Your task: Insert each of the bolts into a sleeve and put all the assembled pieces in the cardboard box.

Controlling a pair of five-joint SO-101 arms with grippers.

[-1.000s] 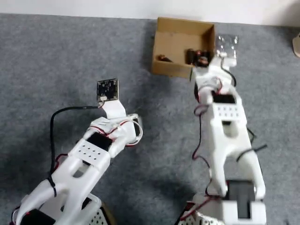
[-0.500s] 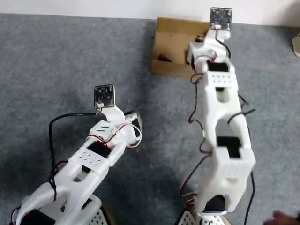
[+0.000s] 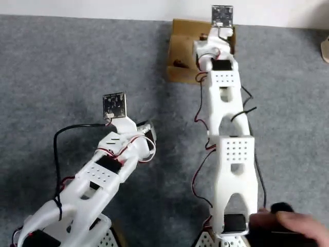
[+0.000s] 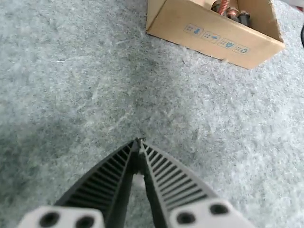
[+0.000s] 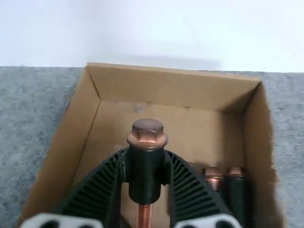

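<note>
Over the box [image 5: 175,88], the right pincer [image 5: 146,164] is clamped on a black sleeve [image 5: 145,183], one ribbed finger on each side. A copper bolt [image 5: 147,133] runs through it, hex head poking out at the far end and threaded shank showing at the near end. That piece hangs above the box floor, roughly mid-box. Down inside, against one side wall, more pieces [image 5: 236,190] lie side by side, copper heads on black sleeves.

From the high view, the box [image 3: 180,41] sits at the far edge of the grey table [image 3: 61,62], and the right arm [image 3: 226,103] stretches all the way out to it. The left arm [image 3: 110,159] is well apart from it, nearer the middle of the table.

Left pincer [image 4: 138,142]: fingers pressed together at the tips, nothing between them, hovering over bare table [image 4: 71,71]. Ahead of it and well apart is the box [image 4: 209,35], with the pieces [image 4: 227,8] just visible over its rim.
</note>
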